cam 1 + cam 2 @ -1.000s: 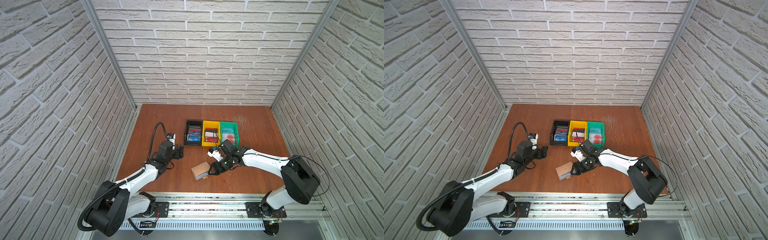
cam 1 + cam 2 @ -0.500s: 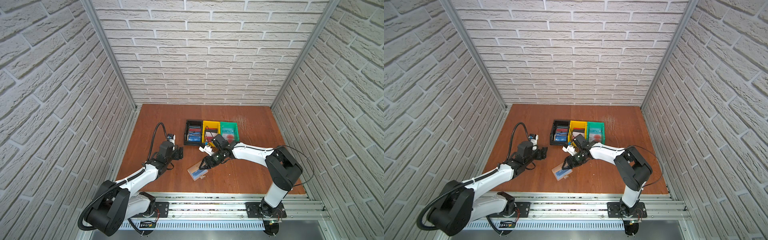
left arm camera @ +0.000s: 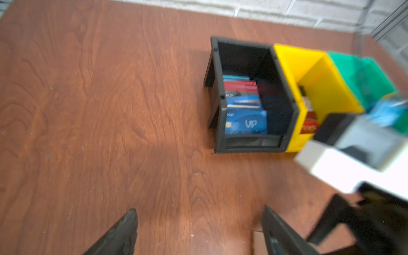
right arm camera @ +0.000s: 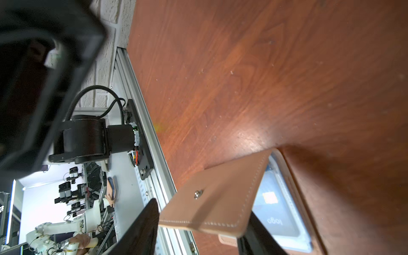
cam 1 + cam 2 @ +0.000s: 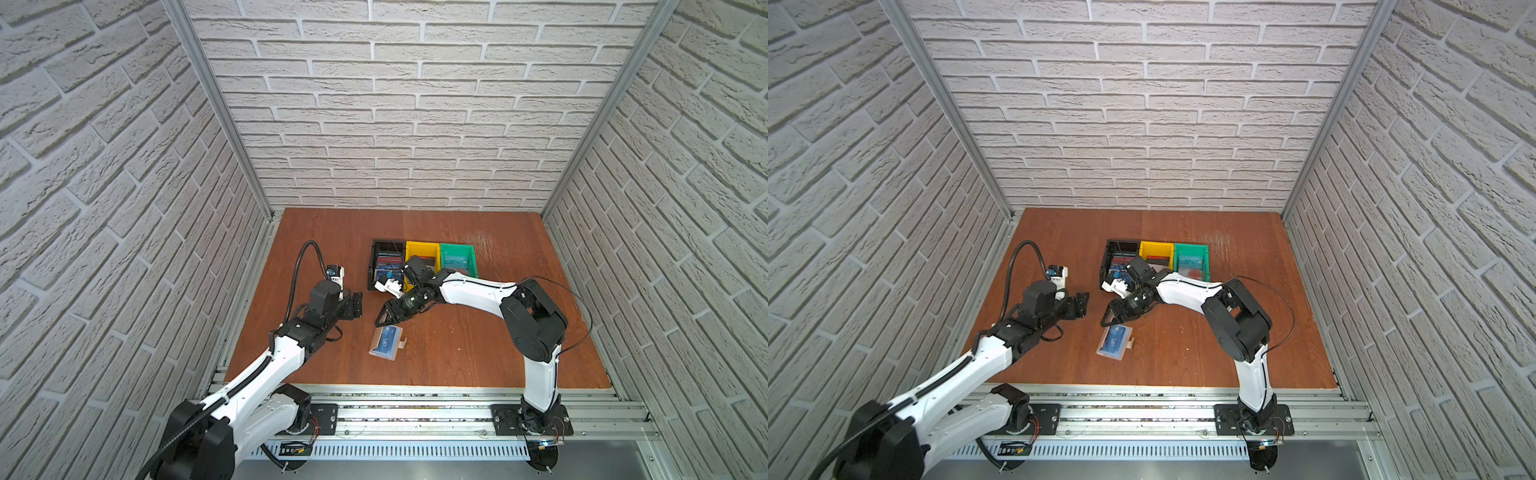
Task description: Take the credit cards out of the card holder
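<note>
The tan card holder (image 5: 386, 341) (image 5: 1115, 341) lies open near the front middle of the table, its clear sleeves facing up. A blue credit card (image 4: 276, 212) sits in the top sleeve. In the right wrist view the holder's tan cover (image 4: 216, 198) stands raised between the fingers of my right gripper (image 4: 202, 212) (image 5: 380, 321), which is shut on the cover's side edges. My left gripper (image 5: 355, 305) (image 3: 198, 223) hovers open over bare wood to the left of the holder, nothing between its fingers.
Behind the right gripper stand three bins in a row: black (image 5: 372, 266), yellow (image 5: 422, 248) and green (image 5: 457, 249). The black bin (image 3: 217, 123) holds several cards, a blue "VIP" one (image 3: 245, 123) in front. Brick walls close three sides; a metal rail (image 5: 415, 407) runs along the front.
The right gripper has swung left and opened the card holder. The holder was a closed tan block; it now lies open with the blue card showing. The left arm has moved a little.
</note>
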You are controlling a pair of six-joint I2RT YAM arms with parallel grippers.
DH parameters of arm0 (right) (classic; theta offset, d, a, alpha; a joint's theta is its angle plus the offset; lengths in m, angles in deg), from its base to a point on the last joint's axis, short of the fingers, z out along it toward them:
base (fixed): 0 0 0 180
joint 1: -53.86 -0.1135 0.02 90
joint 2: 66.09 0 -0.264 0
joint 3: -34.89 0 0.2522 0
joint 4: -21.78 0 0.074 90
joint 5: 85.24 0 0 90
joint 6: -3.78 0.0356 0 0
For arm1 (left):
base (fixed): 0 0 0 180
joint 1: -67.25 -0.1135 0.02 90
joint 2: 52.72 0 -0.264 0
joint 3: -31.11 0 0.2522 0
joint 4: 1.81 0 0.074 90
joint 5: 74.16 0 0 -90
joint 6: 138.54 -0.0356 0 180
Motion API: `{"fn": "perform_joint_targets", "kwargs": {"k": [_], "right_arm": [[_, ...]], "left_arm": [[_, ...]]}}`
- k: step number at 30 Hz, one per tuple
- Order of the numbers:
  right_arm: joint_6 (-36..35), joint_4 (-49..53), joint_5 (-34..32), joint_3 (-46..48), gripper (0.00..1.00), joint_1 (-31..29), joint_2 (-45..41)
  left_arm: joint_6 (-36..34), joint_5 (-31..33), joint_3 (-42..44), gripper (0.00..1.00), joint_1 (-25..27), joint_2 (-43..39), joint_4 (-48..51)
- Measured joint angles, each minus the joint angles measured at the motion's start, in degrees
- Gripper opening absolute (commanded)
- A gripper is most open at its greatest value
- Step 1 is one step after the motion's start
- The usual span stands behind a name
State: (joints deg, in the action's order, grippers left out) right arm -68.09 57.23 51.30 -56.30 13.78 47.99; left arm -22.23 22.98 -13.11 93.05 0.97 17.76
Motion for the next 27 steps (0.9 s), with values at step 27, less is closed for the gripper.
{"fn": "perform_joint_targets", "kwargs": {"k": [27], "right_arm": [[2.8, -2.3, 7.2, -0.9, 0.66, -5.2, 1.1]], "left_arm": [[9.5, -3.3, -3.5, 0.81, -4.4, -7.7, 20.6]]}}
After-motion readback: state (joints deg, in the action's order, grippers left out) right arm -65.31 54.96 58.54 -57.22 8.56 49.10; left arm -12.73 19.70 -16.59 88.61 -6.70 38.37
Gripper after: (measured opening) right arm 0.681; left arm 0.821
